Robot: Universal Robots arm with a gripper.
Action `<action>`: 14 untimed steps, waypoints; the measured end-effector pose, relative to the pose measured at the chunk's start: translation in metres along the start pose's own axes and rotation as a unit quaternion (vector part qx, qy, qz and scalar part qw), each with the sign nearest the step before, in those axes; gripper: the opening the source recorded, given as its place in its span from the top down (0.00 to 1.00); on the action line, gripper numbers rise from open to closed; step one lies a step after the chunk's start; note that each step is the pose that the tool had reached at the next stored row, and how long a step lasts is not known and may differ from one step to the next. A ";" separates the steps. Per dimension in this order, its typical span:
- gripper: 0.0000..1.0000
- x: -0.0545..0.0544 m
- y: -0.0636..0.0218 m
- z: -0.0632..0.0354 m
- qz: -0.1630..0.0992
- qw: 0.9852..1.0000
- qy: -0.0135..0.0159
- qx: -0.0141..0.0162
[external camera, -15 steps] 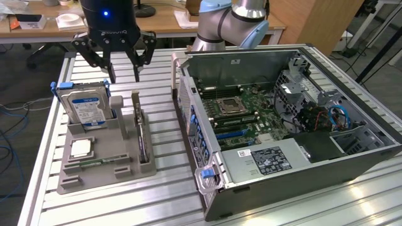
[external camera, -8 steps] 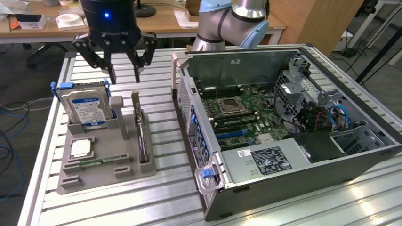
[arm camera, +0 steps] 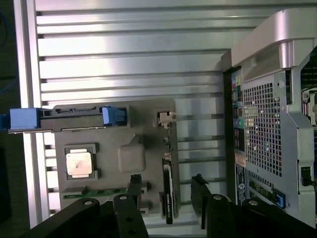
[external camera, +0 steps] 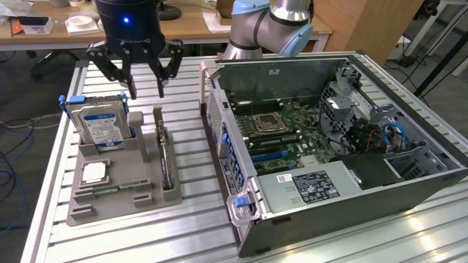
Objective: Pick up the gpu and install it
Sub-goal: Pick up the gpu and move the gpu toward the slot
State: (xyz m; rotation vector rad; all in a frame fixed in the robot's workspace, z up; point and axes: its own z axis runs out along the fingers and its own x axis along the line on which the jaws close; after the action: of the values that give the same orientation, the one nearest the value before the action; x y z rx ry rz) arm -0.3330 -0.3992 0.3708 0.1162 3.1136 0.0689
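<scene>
The gpu [external camera: 165, 159] stands on edge in a slot of the grey holder [external camera: 124, 181], as a thin dark card with a silver bracket end toward the back. My gripper [external camera: 146, 90] hangs open above the holder's far end, over the gpu and apart from it. In the wrist view the gpu [arm camera: 167, 191] appears edge-on as a narrow black strip, lying between my two black fingers [arm camera: 133, 191]. The open computer case [external camera: 343, 181] lies on its side at the exterior view's right, its motherboard [external camera: 281, 129] exposed.
A blue-labelled hard drive [external camera: 98, 123] stands upright in the holder beside the gpu. A processor chip [external camera: 93, 172] and a green memory stick [external camera: 109, 189] lie in the holder's front pockets. The case's side wall [arm camera: 267, 124] rises close to the holder. A slatted metal table [external camera: 190, 219] carries everything.
</scene>
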 end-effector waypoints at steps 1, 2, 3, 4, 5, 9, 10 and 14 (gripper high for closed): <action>0.47 0.000 -0.0002 0.0003 0.000 1.000 0.000 0.000; 0.47 -0.001 -0.0004 0.0007 0.000 1.000 0.000 0.000; 0.47 -0.001 -0.0006 0.0011 0.000 1.000 0.000 0.000; 0.47 -0.002 -0.0009 0.0016 0.000 1.000 0.000 0.000; 0.47 -0.002 -0.0012 0.0021 0.000 1.000 0.000 0.000; 0.47 -0.004 -0.0025 0.0042 0.000 1.000 0.000 0.000; 0.47 -0.004 -0.0029 0.0047 0.000 1.000 0.000 0.000; 0.47 -0.006 -0.0045 0.0067 0.000 1.000 0.000 0.000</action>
State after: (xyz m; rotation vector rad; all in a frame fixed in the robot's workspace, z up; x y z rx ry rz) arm -0.3272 -0.4039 0.3640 0.1162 3.1137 0.0688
